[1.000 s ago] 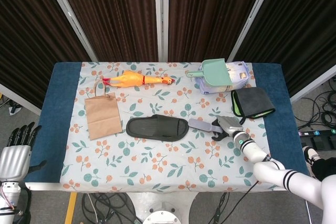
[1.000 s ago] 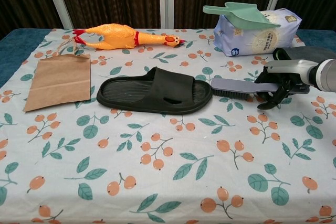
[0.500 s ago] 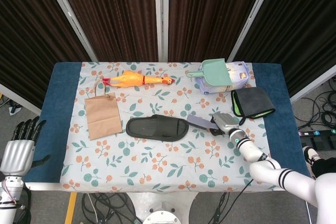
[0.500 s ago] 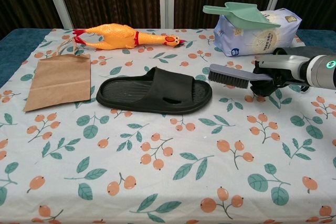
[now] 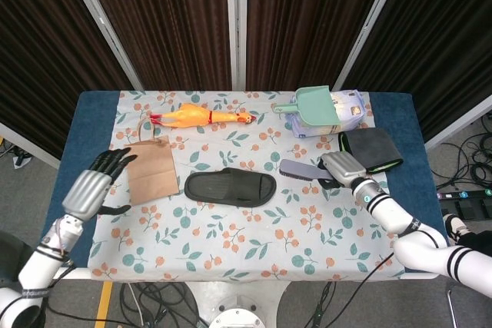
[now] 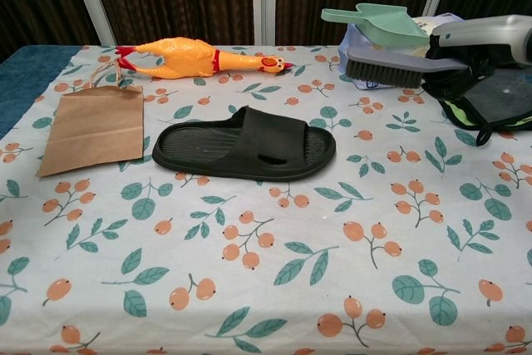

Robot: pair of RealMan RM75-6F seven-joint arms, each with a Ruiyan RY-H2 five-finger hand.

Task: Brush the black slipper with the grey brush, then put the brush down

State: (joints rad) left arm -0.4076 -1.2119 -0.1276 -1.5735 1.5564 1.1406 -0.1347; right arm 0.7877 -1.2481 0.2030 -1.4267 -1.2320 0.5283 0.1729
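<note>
The black slipper (image 5: 231,187) (image 6: 245,144) lies flat in the middle of the floral cloth, toe pointing right. My right hand (image 5: 341,168) (image 6: 478,47) grips the handle of the grey brush (image 5: 296,169) (image 6: 391,67), holding it in the air to the right of the slipper, bristles down and apart from it. My left hand (image 5: 92,186) hovers over the table's left edge beside the paper bag, fingers spread and holding nothing; the chest view shows only its fingertips.
A brown paper bag (image 5: 151,167) (image 6: 94,127) lies left of the slipper. A rubber chicken (image 5: 201,117) (image 6: 195,57) lies at the back. A mint scoop (image 5: 311,104) (image 6: 374,22) rests on a pale bag (image 5: 338,115). A folded dark cloth (image 5: 370,149) lies under my right hand.
My right hand has lifted the brush off the table, up and to the right, away from the slipper. My left hand has moved from beside the table to over its left edge.
</note>
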